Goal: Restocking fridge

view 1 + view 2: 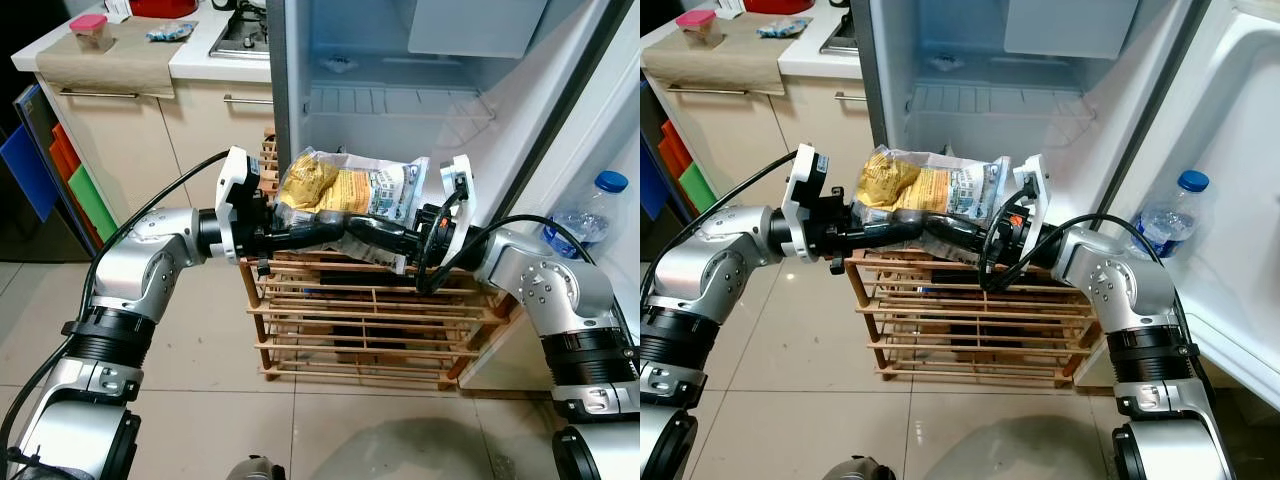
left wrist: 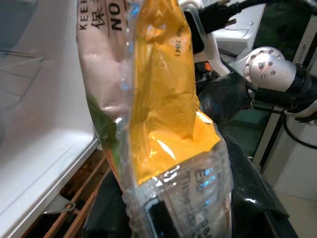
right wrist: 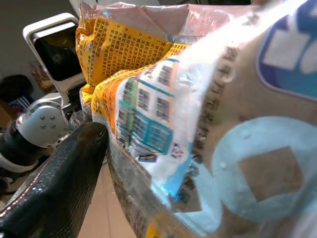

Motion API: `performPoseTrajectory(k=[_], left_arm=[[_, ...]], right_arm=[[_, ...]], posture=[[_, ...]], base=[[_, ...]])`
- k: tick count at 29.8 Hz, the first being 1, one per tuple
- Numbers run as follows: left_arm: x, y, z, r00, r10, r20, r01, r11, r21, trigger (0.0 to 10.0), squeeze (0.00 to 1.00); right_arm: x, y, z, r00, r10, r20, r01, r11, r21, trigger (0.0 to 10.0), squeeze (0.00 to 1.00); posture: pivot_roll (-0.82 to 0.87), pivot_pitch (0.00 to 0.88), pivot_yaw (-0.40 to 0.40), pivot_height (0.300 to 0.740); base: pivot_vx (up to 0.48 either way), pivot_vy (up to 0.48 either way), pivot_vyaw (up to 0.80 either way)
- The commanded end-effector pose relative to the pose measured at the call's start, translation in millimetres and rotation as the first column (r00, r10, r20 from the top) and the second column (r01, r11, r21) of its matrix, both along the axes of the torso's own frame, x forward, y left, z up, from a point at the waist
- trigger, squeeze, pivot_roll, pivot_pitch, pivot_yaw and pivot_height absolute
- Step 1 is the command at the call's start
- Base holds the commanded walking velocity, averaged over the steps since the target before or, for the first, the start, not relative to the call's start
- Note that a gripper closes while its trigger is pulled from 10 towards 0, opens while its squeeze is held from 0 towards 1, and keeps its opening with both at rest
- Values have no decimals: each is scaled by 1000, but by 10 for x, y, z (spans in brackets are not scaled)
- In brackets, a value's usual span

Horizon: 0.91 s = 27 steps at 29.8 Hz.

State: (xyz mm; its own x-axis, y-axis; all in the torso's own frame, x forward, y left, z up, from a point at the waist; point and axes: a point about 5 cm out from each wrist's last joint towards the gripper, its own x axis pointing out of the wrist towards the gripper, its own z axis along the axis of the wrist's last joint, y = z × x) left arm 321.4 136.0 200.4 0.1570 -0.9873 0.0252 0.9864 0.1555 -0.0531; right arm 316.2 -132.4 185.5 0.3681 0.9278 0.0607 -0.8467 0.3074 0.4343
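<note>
The robot stands facing an open fridge, whose pale interior sits at twelve o'clock in the head views, with its door swung out at two to three o'clock. A clear plastic packet with yellow contents and printed labels is held level at the centre of the scene, in front of the fridge's lower edge and directly above a wooden slatted rack standing on the tiled floor. The left pincer reaches in from nine o'clock, its black fingers running across the packet's near face and closed against it; the left wrist view shows the packet pressed close along those fingers. The right pincer reaches in from three o'clock, its black fingers likewise clamped on the packet, so both pincers meet in front of the packet's middle. The packet touches neither the rack nor the fridge shelf as far as can be judged. A water bottle with a blue cap stands in the door shelf at three o'clock, well apart from the packet. At ten to eleven o'clock a tabletop above beige drawers carries a small container with a pink lid and a small blue packet, with a hob just beside them.
</note>
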Motion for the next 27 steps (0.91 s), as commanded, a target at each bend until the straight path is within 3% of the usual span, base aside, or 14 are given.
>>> performPoseTrajectory(k=[1,2,3,4,5,13,27], left_arm=[[-36,-120,213,993,-90,71,92,995,-37,10000,0],[-36,-120,213,993,-90,71,92,995,-37,10000,0],[-42,-124,215,993,-96,72,98,995,-35,10000,0],[-42,-124,215,993,-96,72,98,995,-35,10000,0],[-44,-122,211,993,-97,71,100,994,-32,10000,0],[-81,-70,170,994,-105,40,106,994,-4,10000,0],[-52,-58,177,995,-82,51,81,997,11,10000,0]], right_arm=[[6,63,100,999,27,24,-27,1000,13,8745,0],[6,63,100,999,27,24,-27,1000,13,8745,0],[7,62,105,999,27,24,-28,999,17,2863,0],[7,62,105,999,27,24,-28,999,17,2863,0],[5,59,112,999,29,22,-30,999,27,0,0],[-1,-21,201,999,-23,24,20,994,106,0,0],[-70,27,166,1000,-17,4,16,991,129,0,0]], posture=[[-87,0,0,740],[-87,0,0,740],[-87,0,0,740],[-87,0,0,740],[-87,0,0,740],[-78,0,-3,740],[-80,0,2,740]], base=[[0,0,0],[0,0,0],[0,0,0],[0,0,0],[0,0,0],[0,0,0],[0,0,0]])
